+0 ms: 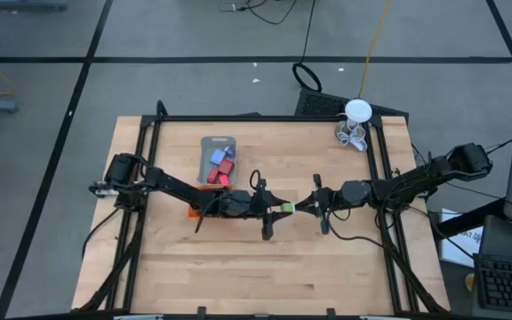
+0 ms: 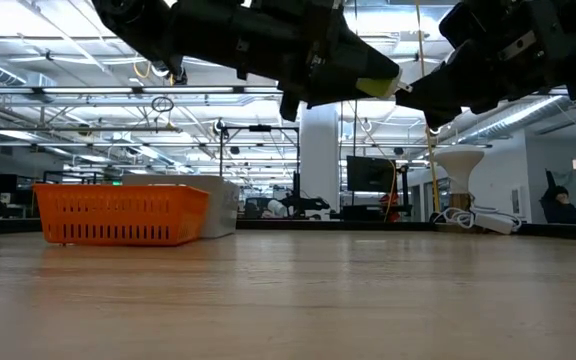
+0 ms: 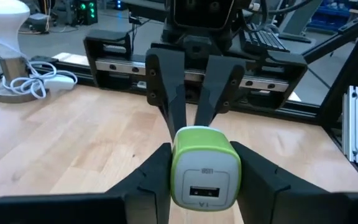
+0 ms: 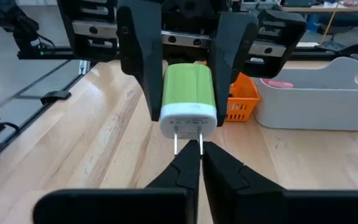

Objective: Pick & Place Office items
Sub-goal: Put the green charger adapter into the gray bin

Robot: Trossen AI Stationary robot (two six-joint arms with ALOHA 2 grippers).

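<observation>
Green-white boxy charger [image 3: 204,174] squeezed by left tool [image 3: 204,180]; right tool [image 4: 194,163] pinches its prongs.

Bare worktop [image 1: 238,267] open all along the near side of the orange tray [image 2: 120,214]. Blocked mid-air beside that tray: left gripper [image 1: 278,208] and right gripper [image 1: 302,206] nose to nose holding a green-and-white charger [image 3: 204,172]. Behind the tray, a grey tray [image 1: 219,151].
</observation>
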